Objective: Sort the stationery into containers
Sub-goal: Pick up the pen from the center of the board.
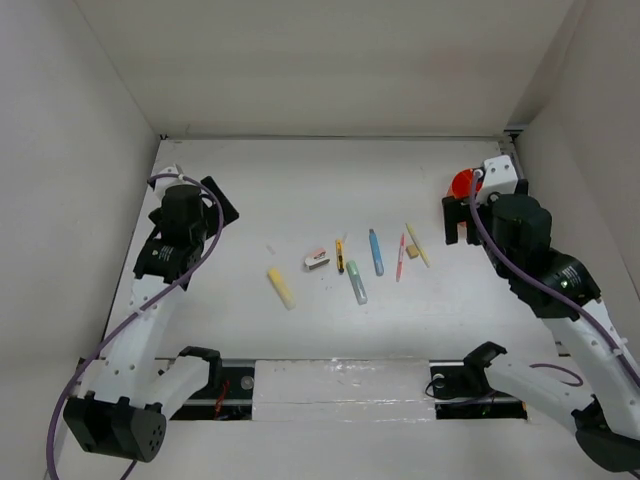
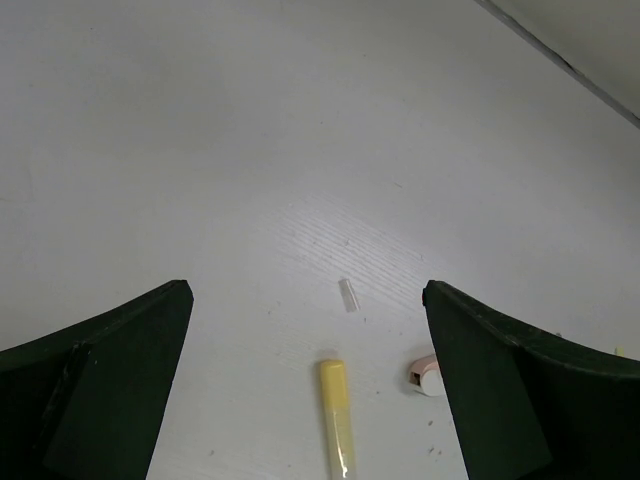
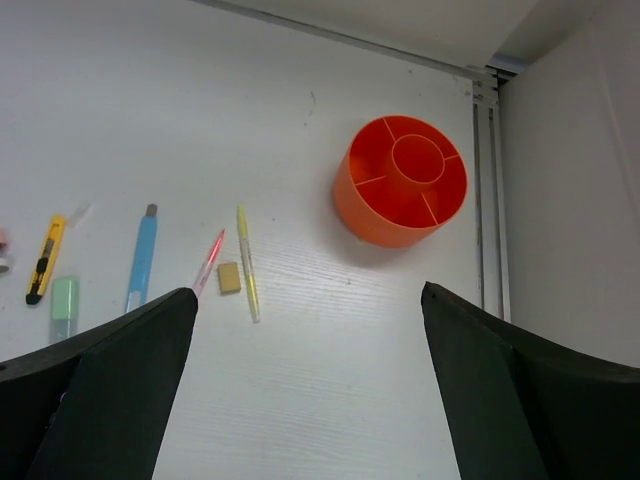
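Observation:
The stationery lies in a row mid-table: a yellow stick [image 1: 281, 287], a white eraser [image 1: 316, 260], a yellow-black cutter [image 1: 340, 256], a pale green stick [image 1: 356, 282], a blue pen [image 1: 376, 251], a thin red pen [image 1: 401, 257], a tan cube [image 1: 412, 251] and a thin yellow pen [image 1: 417, 244]. The round orange-red cup [image 1: 461, 185], divided into compartments [image 3: 375, 215], stands at the far right, empty. My left gripper [image 1: 222, 203] is open and empty, left of the yellow stick [image 2: 337, 415]. My right gripper [image 1: 458, 222] is open and empty, just in front of the cup.
A small clear tube piece [image 2: 348, 295] lies beyond the yellow stick. White walls enclose the table on three sides. A metal rail [image 3: 485, 200] runs along the right wall beside the cup.

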Controlling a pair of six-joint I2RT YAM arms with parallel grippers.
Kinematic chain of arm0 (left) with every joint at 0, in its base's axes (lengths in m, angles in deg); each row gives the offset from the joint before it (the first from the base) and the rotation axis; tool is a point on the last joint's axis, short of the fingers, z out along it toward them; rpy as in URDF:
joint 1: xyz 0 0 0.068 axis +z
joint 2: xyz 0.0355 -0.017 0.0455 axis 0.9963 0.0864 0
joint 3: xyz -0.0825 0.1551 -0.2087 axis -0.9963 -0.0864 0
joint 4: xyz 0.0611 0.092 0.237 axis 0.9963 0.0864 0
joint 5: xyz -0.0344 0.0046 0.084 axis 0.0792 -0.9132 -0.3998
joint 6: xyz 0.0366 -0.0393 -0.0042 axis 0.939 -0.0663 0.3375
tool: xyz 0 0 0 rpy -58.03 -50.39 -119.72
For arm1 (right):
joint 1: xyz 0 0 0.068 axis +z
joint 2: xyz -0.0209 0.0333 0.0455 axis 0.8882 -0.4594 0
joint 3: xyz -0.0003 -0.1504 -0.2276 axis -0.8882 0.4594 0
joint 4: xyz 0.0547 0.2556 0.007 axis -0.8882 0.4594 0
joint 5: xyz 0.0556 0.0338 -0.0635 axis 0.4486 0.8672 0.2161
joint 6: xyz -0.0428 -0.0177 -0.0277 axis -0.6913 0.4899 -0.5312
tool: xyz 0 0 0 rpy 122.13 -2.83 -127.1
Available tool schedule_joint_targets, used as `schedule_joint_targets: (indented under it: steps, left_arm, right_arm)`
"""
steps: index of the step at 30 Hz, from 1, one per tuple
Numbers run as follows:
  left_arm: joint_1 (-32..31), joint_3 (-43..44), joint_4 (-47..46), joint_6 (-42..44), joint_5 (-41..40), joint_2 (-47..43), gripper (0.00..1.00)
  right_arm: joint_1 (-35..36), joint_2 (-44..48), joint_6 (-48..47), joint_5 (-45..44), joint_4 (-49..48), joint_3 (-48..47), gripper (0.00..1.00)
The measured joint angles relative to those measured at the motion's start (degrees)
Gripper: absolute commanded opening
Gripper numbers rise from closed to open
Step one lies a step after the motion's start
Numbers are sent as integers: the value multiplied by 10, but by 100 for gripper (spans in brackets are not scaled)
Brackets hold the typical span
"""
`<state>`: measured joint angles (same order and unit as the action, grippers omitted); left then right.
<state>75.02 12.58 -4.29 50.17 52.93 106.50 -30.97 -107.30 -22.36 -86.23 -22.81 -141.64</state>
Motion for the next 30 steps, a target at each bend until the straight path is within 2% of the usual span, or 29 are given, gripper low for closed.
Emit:
schedule_joint_targets:
  steps: [7,23,30]
  left_arm:
    - [0,0,-1,0,19,5,100]
    - [0,0,-5,0,52,18,100]
    - [0,0,-5,1,54,3,100]
  right_arm:
    - [-18,-31,-10,28,-5,15,100]
    - [-145,-190,-43,156,-67,107,100]
    - [-152,-286,-37,181,-130,123,92]
